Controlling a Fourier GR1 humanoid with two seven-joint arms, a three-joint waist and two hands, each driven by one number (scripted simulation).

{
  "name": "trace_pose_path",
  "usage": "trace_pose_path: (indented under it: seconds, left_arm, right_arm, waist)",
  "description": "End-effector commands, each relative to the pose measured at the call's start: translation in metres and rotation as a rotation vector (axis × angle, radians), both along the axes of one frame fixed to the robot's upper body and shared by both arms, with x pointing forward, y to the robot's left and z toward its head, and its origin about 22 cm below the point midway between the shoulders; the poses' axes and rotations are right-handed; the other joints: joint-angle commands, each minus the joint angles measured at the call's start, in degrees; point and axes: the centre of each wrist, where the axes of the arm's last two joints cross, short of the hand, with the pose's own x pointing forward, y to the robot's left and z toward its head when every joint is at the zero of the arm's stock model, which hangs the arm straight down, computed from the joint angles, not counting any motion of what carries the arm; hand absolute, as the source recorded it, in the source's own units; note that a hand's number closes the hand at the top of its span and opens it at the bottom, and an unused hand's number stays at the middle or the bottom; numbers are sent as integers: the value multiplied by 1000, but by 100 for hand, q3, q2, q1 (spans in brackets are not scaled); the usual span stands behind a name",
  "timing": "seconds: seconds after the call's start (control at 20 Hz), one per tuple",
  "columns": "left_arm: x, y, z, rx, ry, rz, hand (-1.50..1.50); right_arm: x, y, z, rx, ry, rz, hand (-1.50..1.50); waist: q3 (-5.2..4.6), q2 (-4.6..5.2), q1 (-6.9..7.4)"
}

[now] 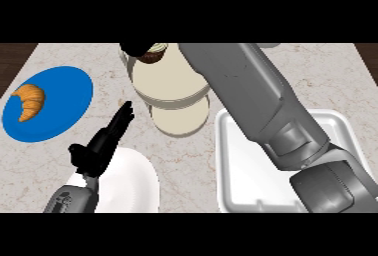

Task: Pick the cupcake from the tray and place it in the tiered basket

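surface (192,150): pale marble-like stone, smooth
tray (244,195): white, smooth, plastic-looking
blue plate (63,100): matt
right forearm (251,95): grey, smooth, slight sheen

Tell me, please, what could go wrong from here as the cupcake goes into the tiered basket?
1. The right hand holds the cupcake at the tiered basket's far rim, so it might land on the edge and tip out.
2. The right forearm hides part of the basket, so placement there is hard to judge.
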Motion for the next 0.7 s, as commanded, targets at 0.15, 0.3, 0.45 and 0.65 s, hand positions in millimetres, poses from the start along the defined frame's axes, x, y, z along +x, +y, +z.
trace_pose_path:
  seconds: [0.15,0.3,0.45,0.65]
  left_arm:
    - [2,-8,-10,-6,1,-23,0]
    - [2,-18,1,10,-12,-20,0]
    - [-1,10,-5,3,3,-7,0]
    - [12,-1,-9,6,14,3,0]
  right_arm:
    - [6,-1,-18,91,248,-37,150]
    - [9,-1,-11,111,426,-88,-150]
    - [8,-2,-13,179,478,-71,-150]
    - [9,-4,-21,281,430,-116,-150]
  waist:
    - [-7,21,87]
    - [-1,-2,117]
    - [0,-18,40]
    - [0,1,-58]
